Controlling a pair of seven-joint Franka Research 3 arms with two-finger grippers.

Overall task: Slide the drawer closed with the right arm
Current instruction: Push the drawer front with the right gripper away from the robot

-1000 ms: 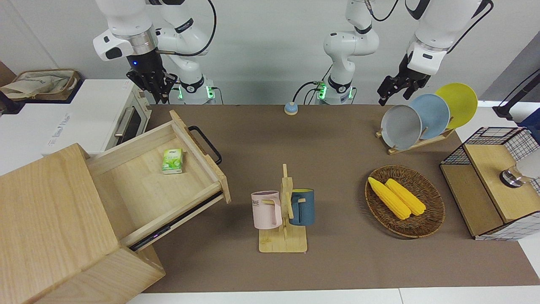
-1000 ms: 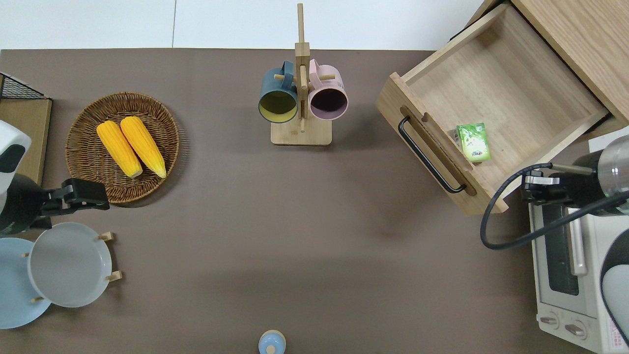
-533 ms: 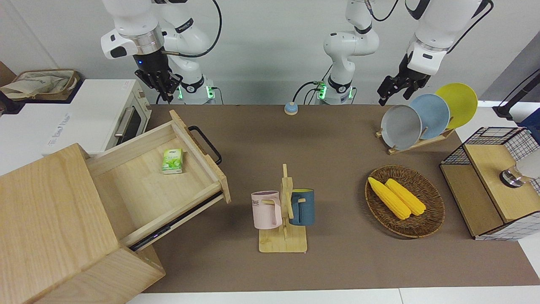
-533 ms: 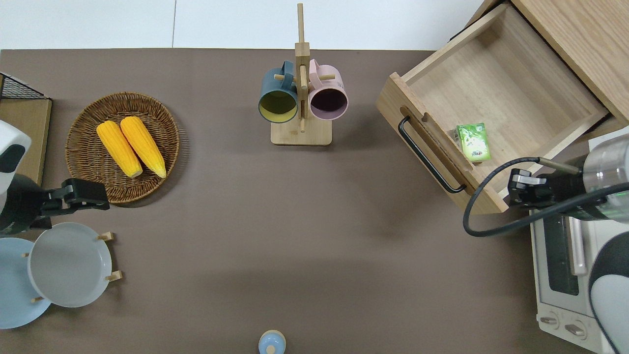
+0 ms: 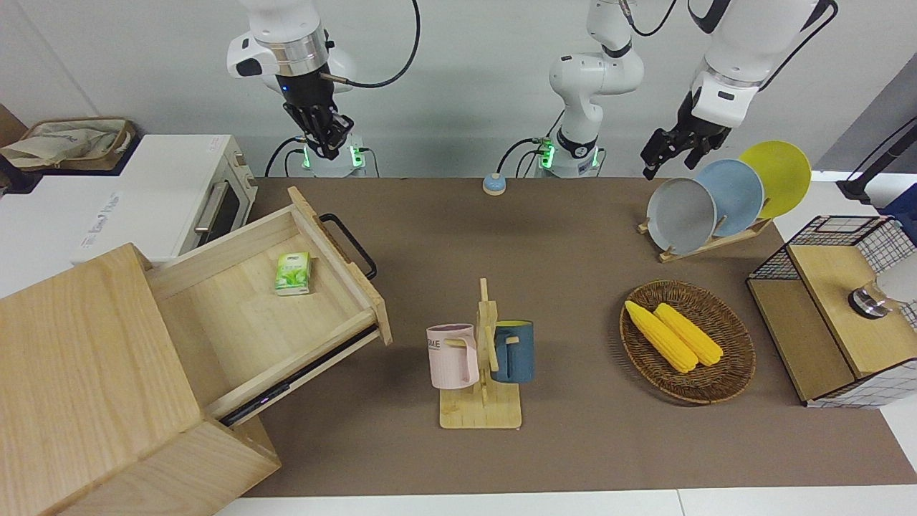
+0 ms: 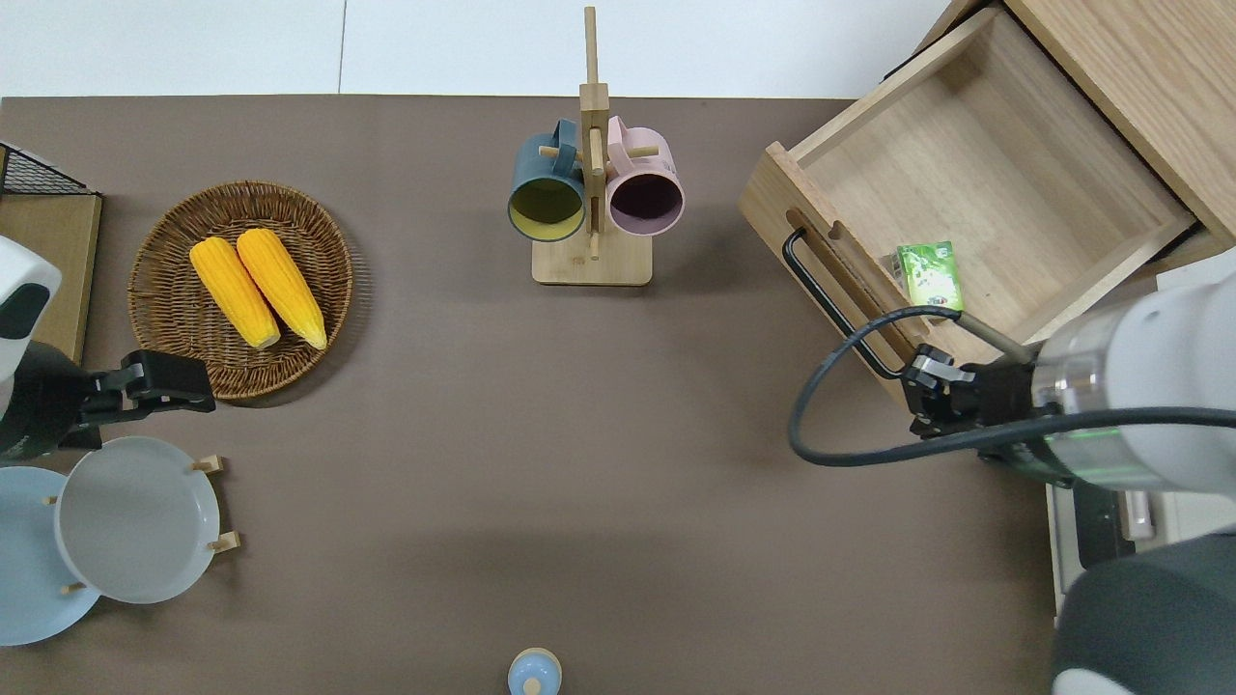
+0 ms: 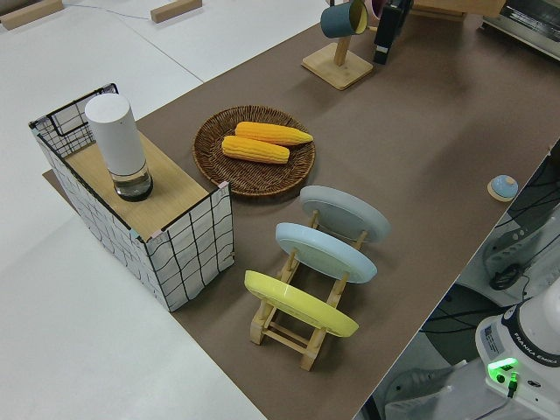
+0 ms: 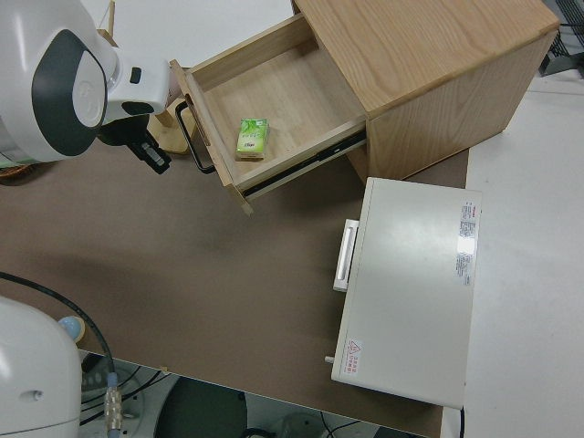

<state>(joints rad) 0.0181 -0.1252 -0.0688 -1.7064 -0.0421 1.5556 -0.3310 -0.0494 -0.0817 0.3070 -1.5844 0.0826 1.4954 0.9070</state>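
The drawer (image 5: 236,315) stands pulled far out of the pale wooden cabinet (image 5: 79,358), with its black bar handle (image 5: 349,244) facing the table's middle. It also shows in the overhead view (image 6: 975,183) and the right side view (image 8: 274,91). A green packet (image 6: 930,278) lies inside it. My right gripper (image 6: 917,391) is up in the air over the end of the drawer front nearest the robots, by the handle's end (image 6: 884,367). It touches nothing. My left arm is parked.
A white toaster oven (image 5: 165,193) stands beside the cabinet, nearer to the robots. A mug rack (image 6: 591,193) with two mugs stands mid-table. A basket of corn (image 6: 241,290), a plate rack (image 5: 716,201) and a wire crate (image 5: 831,308) are toward the left arm's end.
My right arm has swung from over the toaster oven toward the table's middle, to the drawer front's end. The drawer has not moved.
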